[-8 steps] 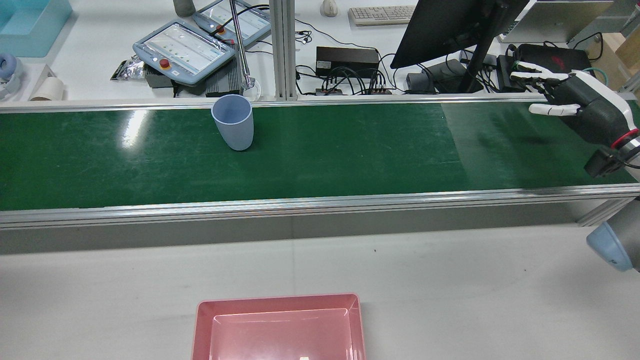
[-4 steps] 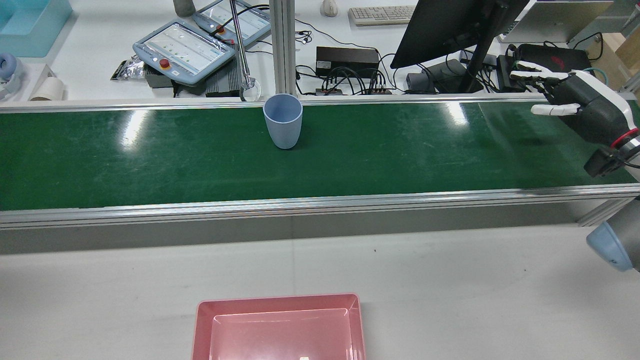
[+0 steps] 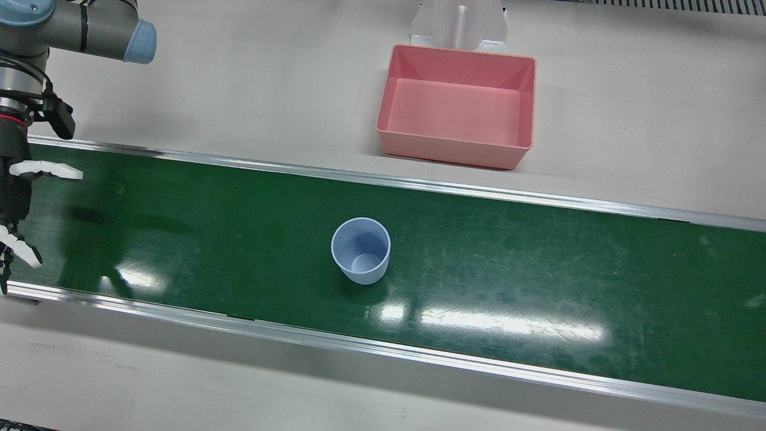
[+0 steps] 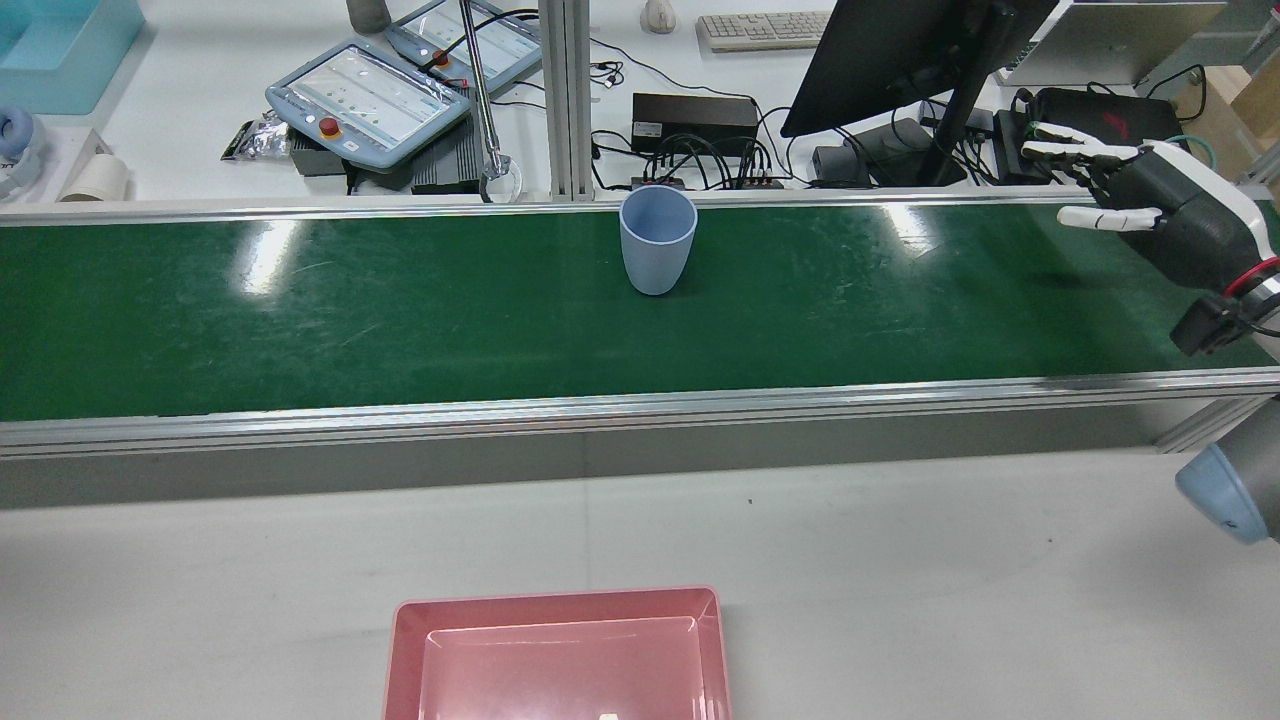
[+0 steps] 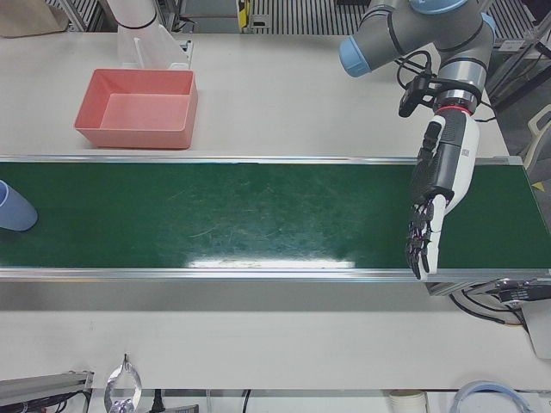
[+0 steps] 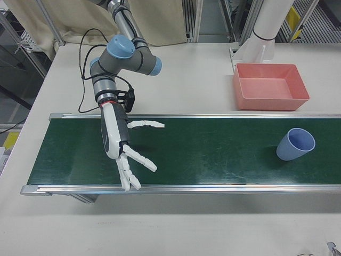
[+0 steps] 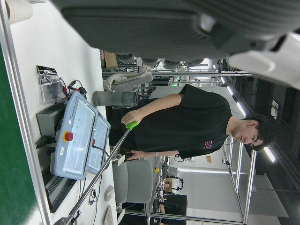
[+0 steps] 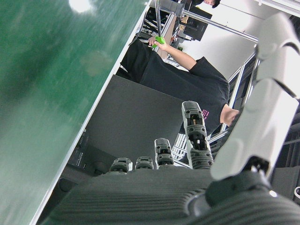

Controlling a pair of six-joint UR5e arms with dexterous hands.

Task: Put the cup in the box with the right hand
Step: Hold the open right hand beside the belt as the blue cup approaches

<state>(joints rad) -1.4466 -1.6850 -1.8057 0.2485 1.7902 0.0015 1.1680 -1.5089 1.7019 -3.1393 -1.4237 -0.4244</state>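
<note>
Nothing of the task can be judged as done. In the rear view, going from left to right, the pale blue plastic cup [image 4: 657, 240] is seen standing upright and empty on the green conveyor belt [image 4: 300, 310], near its far edge and about midway along it, with nothing touching it. The shallow pink plastic box [image 4: 560, 655] is set on the pale table on the near side of the belt and is empty apart from a small pale speck on its floor. At the far right, the right hand [image 4: 1150, 215], black with white fingers, is held above the end of the belt with its fingers spread and nothing in its grasp, well apart from the cup.

The left hand [image 5: 435, 202] is shown in the left-front view over the other end of the belt, fingers extended downward and holding nothing.

The reach, the grasp, the carry across the belt's rail and the release into the box are all judged to be left.

No brand, label or writing on the cup or box can be read.
</note>
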